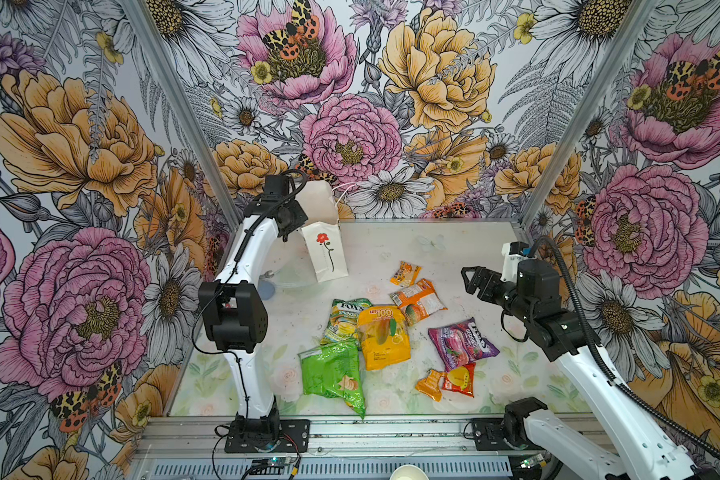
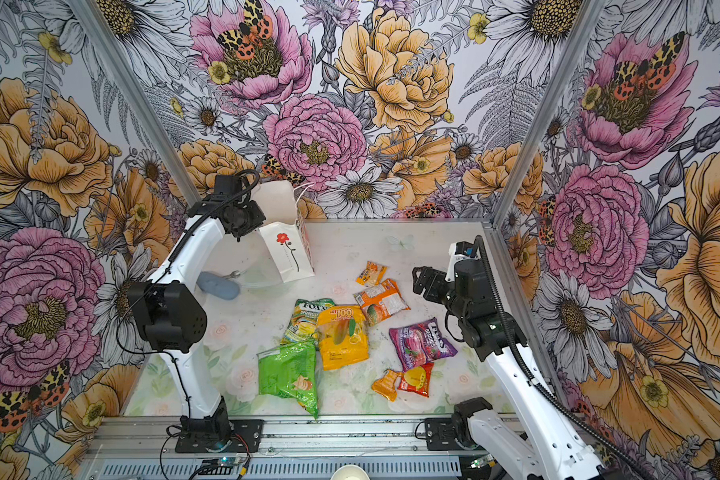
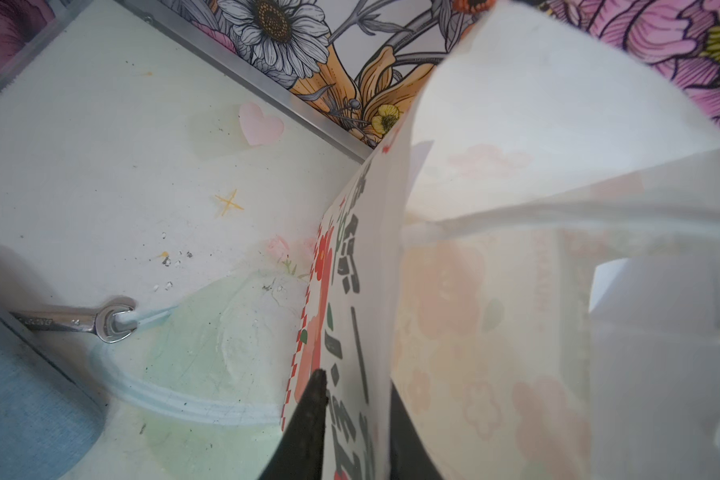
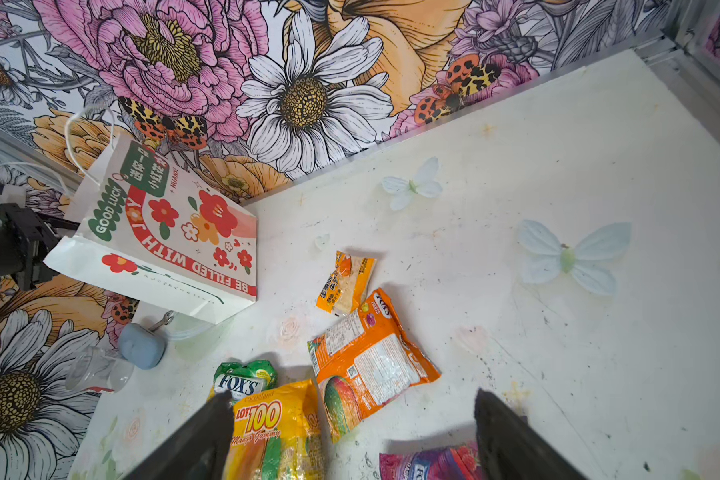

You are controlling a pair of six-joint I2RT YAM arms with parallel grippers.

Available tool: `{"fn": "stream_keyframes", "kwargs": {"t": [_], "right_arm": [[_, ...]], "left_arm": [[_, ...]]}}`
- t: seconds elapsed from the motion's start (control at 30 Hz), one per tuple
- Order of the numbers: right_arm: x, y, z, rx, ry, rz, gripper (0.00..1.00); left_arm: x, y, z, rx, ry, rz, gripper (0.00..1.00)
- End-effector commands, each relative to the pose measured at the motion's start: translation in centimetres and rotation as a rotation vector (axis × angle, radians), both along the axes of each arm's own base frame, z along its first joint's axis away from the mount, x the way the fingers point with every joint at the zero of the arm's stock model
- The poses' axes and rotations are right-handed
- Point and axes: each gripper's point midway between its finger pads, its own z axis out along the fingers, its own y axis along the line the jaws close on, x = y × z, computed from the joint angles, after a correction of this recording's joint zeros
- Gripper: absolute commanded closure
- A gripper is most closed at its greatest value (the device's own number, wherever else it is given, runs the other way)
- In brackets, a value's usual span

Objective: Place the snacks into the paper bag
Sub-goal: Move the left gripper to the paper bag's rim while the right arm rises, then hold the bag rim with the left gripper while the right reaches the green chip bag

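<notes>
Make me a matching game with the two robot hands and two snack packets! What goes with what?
Things:
1 left hand
2 right hand
3 purple packet
4 big green packet

Places or states:
A open, above the table
B right beside a small red packet
C pinching the bag
D nearest the table's front edge

Pairs: 1-C, 2-A, 3-B, 4-D
</notes>
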Motion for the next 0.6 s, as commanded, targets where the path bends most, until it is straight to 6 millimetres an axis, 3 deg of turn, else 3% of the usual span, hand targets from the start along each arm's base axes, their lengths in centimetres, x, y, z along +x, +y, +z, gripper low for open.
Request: {"fn": "stream_keyframes", "kwargs": {"t": [0.0, 0.2, 0.37, 0.57], "right_arm": [[-0.1, -0.2, 0.3, -0.027, 0.022, -0.022, 0.08], [0.1, 0.5, -0.1, -0.042, 0.043, -0.015, 0.09], [0.0, 0.9, -0.3, -0.061, 0.056, -0.012, 0.10], [-1.2, 3.2, -2.0, -0.093, 0.119, 0.032, 0.11]], "left_arm": [[-0.1, 0.3, 2.1, 0.001, -0.038, -0.007, 0.88], [-0.8, 0.0, 3.3, 0.010, -0.061, -0.019, 1.00], [-2.1, 0.3, 4.8, 0.063, -0.088, -0.010, 1.00], [-5.9, 1.3, 8.2, 0.086, -0.197, 0.036, 1.00]]}}
